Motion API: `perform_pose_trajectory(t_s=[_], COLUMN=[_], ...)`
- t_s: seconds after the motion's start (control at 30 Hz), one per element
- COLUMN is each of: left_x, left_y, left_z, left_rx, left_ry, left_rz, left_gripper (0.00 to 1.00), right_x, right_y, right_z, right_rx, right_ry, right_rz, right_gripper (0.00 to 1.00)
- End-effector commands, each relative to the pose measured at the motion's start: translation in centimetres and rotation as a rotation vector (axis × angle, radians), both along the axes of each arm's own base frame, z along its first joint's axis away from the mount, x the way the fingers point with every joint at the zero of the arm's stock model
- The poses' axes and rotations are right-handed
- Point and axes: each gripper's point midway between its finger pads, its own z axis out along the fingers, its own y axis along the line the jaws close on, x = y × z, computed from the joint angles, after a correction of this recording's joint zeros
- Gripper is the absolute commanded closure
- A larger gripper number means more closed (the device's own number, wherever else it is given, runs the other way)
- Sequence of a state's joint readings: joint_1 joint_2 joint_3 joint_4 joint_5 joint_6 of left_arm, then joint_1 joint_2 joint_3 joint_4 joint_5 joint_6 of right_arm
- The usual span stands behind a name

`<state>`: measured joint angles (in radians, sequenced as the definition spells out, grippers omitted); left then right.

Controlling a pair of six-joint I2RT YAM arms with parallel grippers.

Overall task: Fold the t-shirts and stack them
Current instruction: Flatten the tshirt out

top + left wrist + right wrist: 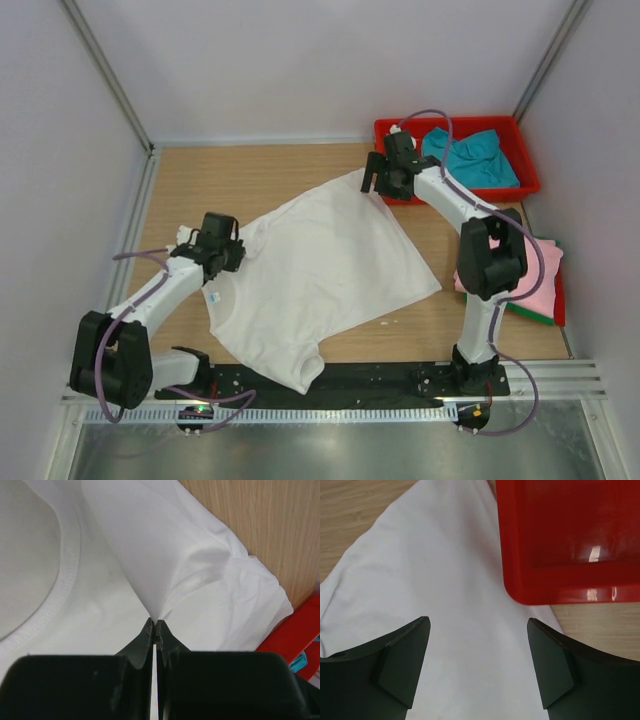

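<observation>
A white t-shirt [320,270] lies spread across the middle of the wooden table. My left gripper [225,247] is shut on a fold of it beside the collar [65,580]; the cloth rises in a pinched ridge from the closed tips [155,622]. My right gripper [380,176] is open and empty, just above the shirt's far corner [445,580], with white cloth showing between its fingers [479,625]. A teal t-shirt [470,155] lies crumpled in the red tray. A pink t-shirt [535,272] lies over a green one [520,316] at the right edge, partly hidden by the right arm.
The red plastic tray [525,185] stands at the back right, its near corner [570,540] close to my right gripper's right finger. A red edge [559,295] shows beside the pink and green shirts. Grey walls enclose the table on three sides.
</observation>
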<state>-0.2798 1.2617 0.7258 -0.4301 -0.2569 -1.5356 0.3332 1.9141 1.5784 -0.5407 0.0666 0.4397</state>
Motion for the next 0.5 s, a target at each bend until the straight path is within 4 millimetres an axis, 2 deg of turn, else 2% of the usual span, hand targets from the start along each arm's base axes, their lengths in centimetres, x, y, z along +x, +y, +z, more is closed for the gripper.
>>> perform_pose_trajectory(t_s=[0.0, 0.07, 0.13, 0.17, 0.2, 0.3, 0.4, 0.47], left_x=[-0.8, -0.9, -1.1, -1.3, -1.8, -2.6, -3.0, -3.1], left_y=[1.3, 1.3, 1.7, 2.0, 2.5, 3.8, 4.9, 5.4], left_z=[1.0, 1.5, 2.5, 2.8, 3.2, 3.3, 3.5, 3.4], left_rx=[0.091, 0.104, 0.129, 0.143, 0.151, 0.152, 0.138, 0.138], left_ry=[-0.001, -0.008, -0.023, -0.023, -0.02, 0.001, -0.011, -0.011], left_rz=[-0.03, -0.057, -0.081, -0.083, -0.082, -0.071, -0.049, -0.045], left_gripper=[1.0, 1.0, 1.0, 1.0, 1.0, 1.0, 1.0, 0.99], right_x=[4.9, 6.2, 7.6, 7.9, 8.5, 9.4, 9.3, 8.6], right_y=[1.1, 1.3, 1.6, 1.9, 2.2, 3.7, 5.2, 7.3], right_z=[0.7, -1.1, -0.3, -0.8, -0.2, -0.1, 0.0, 0.1], right_rx=[0.052, 0.047, 0.06, 0.06, 0.068, 0.088, 0.075, 0.055], right_ry=[-0.122, -0.117, -0.155, -0.153, -0.175, -0.193, -0.201, -0.217], right_rz=[-0.096, -0.121, -0.138, -0.137, -0.135, -0.111, -0.075, -0.02], right_gripper=[0.16, 0.16, 0.16, 0.16, 0.16, 0.16, 0.17, 0.17])
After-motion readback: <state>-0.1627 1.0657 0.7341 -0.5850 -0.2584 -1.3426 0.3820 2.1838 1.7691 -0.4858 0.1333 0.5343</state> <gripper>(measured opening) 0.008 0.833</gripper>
